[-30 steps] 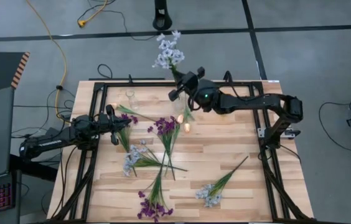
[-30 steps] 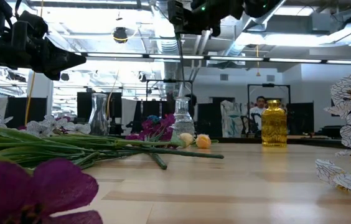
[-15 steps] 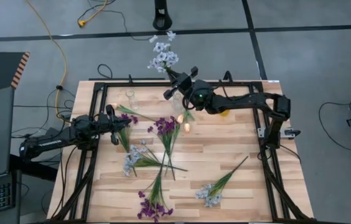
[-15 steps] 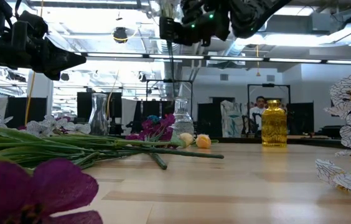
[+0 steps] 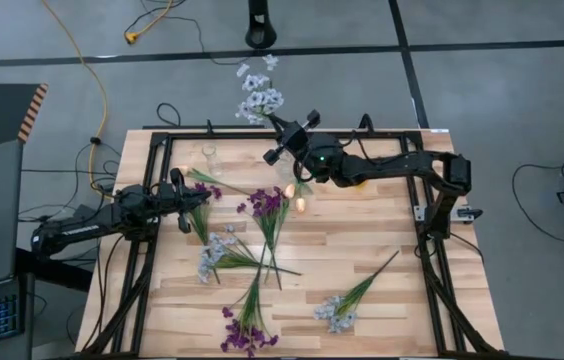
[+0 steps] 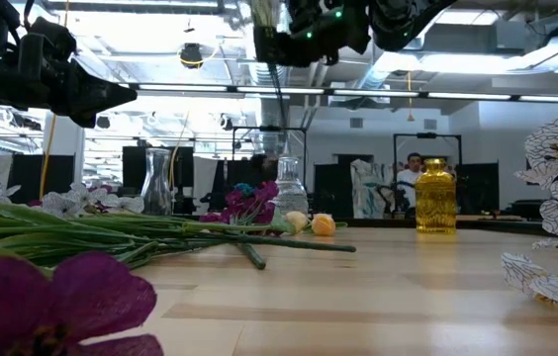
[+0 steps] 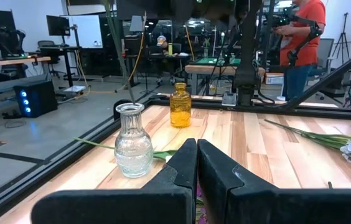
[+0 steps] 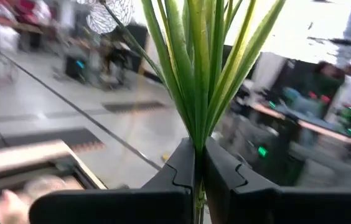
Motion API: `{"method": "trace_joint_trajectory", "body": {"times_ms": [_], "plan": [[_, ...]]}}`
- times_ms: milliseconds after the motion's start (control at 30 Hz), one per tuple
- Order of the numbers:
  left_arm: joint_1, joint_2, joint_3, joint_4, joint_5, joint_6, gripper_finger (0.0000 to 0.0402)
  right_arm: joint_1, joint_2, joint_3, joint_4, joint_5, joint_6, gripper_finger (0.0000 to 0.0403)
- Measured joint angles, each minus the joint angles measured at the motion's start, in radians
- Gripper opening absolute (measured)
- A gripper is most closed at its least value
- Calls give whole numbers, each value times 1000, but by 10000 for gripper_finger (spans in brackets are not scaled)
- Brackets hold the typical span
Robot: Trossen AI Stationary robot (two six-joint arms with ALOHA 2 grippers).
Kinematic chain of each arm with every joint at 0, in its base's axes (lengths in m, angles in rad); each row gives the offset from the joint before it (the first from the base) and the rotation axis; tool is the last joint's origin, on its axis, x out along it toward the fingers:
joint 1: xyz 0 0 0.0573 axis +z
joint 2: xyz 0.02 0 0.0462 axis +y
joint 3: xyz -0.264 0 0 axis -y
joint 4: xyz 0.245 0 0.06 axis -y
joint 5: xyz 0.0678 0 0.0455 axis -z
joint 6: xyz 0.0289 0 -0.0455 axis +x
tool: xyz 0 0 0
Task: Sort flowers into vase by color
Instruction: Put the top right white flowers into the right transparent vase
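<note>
Purple flowers (image 5: 265, 203), seemingly blue-white sprig (image 5: 257, 98), amber bottle (image 7: 180, 105).

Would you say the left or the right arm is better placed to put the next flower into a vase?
The right. Its gripper is already shut on a pale blue-white sprig, held upright above the clear vase. The left gripper is shut and empty, low over the table's left side.

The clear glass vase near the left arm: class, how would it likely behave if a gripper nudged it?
The clear glass vase has a narrow neck above a rounded body, so it may tip if pushed high. It looks empty, so it is probably light and could slide on the smooth wooden table. Being glass, it is likely fragile.
</note>
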State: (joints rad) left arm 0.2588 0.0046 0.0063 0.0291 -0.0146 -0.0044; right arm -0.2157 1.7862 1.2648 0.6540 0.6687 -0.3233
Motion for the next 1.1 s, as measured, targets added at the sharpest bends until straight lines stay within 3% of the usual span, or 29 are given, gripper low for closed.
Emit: {"method": "trace_joint_trajectory", "body": {"times_ms": [367,1100], "plan": [[0,0,0,0,0,0,0,-24,28,0,-89,10,93,41],[0,0,0,0,0,0,0,-21,101,0,-230,14,132,55]]}}
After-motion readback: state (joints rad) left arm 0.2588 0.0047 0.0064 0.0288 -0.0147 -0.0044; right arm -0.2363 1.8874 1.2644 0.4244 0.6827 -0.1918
